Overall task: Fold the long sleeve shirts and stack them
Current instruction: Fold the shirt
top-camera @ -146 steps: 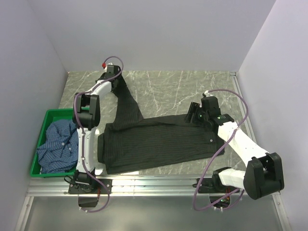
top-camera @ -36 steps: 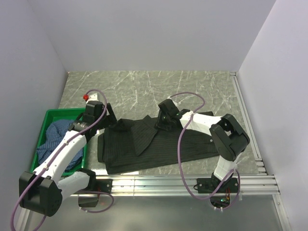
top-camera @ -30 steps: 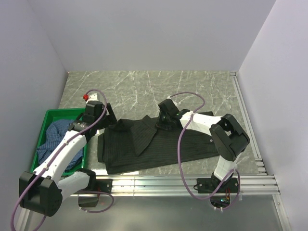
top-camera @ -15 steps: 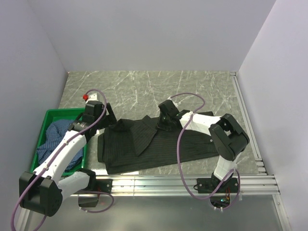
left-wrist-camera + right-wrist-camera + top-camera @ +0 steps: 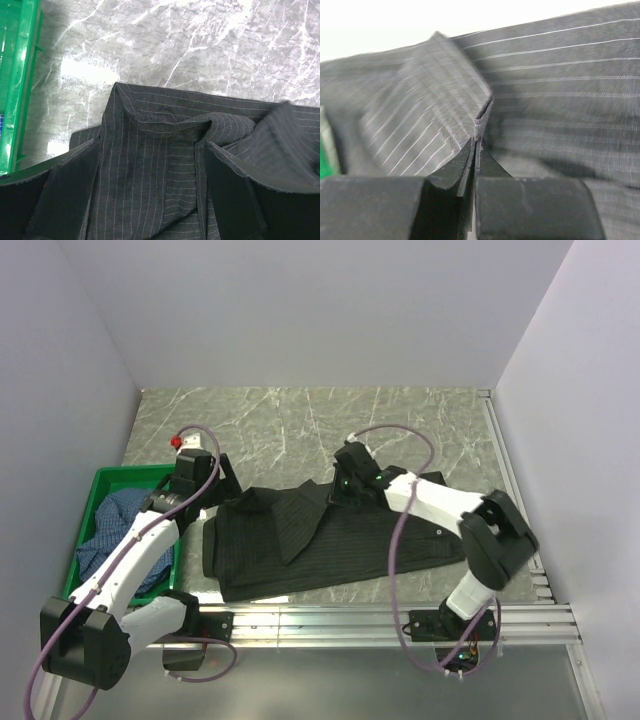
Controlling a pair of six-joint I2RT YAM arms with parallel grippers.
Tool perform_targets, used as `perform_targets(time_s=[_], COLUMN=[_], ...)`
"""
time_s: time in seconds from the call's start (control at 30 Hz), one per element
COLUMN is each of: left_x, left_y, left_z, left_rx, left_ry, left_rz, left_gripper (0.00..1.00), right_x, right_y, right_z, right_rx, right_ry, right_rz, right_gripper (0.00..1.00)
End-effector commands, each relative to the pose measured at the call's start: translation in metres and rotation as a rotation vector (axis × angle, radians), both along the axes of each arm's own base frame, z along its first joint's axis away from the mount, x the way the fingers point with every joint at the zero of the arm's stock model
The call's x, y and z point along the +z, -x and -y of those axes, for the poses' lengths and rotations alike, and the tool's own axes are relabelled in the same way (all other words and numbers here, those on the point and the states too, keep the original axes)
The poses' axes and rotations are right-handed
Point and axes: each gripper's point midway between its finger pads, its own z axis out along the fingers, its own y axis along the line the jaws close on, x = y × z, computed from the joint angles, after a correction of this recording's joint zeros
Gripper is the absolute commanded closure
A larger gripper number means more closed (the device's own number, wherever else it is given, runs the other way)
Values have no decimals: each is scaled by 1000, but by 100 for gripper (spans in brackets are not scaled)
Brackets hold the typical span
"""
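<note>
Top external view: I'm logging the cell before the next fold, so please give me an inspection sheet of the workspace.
Surface: grey marbled table, no spills seen.
Job's things: black pinstripe shirt lies partly folded on the table; blue check shirt sits crumpled in the green crate.
Clutter: nothing seen besides the crate at the left edge.
Grippers: left pincer open above the black shirt's collar end; right pincer shut on a fold edge of that shirt.
Cables: purple cables loop off both arms, clear of the cloth.
Surroundings: plain pale walls; metal rail along the near edge.
</note>
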Motion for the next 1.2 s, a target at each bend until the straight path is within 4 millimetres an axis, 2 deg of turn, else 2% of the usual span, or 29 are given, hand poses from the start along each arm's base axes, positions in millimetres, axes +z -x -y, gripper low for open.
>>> perform_targets(time_s=[0.0, 0.03, 0.07, 0.1, 0.13, 0.2, 0.23, 0.27, 0.3, 0.33, 0.37, 0.5, 0.7, 0.83, 1.03, 1.17], left_x=[6, 6, 6, 6, 6, 5, 4, 5, 3, 4, 5, 6, 11, 18, 9, -2], left_y=[-5, -5, -5, -5, -6, -6, -6, -7, -7, -8, -9, -12, -17, -21, -22, -24], left_z=[-1, -1, -2, -1, -1, -2, -2, -2, -2, -2, -1, 0, 6, 8, 28, 36], left_rx=[-4, -3, -1, -3, -4, 0, -3, 1, 2, 2, 3, 2, -22, -35, -95, -108], left_ry=[-1, 0, 1, 7, 9, 10, 13, 13, 12, 12, 13, 18, 28, 30, 108, 138], left_rz=[27, 28, 28, 30, 29, 25, 21, 19, 11, 12, 10, 3, -7, -2, -47, -99], left_gripper=[11, 11, 11, 11, 11, 11, 11, 11, 12, 12, 12, 12, 12, 12, 14, 14], right_x=[71, 79, 97, 105, 111, 135, 136, 146, 153, 153, 163, 182, 195, 202, 188, 185], right_y=[18, 27, 39, 47, 65, 85, 99, 116, 125, 137, 154, 199, 256, 277, 267, 283], right_z=[-12, -15, -19, -21, -27, -30, -29, -34, -36, -34, -37, -39, -44, -39, -33, -39], right_rx=[154, 213, 270, 332, 405, 522, 569, 633, 680, 716, 770, 937, 1139, 1197, 1107, 1169], right_ry=[-87, -87, -125, -119, -120, -126, -106, -120, -120, -112, -134, -167, -239, -250, -206, -258], right_rz=[142, 165, 194, 224, 227, 295, 286, 301, 322, 307, 321, 347, 338, 348, 352, 294], right_gripper=[100, 100, 100, 100, 100, 100, 100, 100, 100, 100, 100, 100, 100, 100, 100, 100])
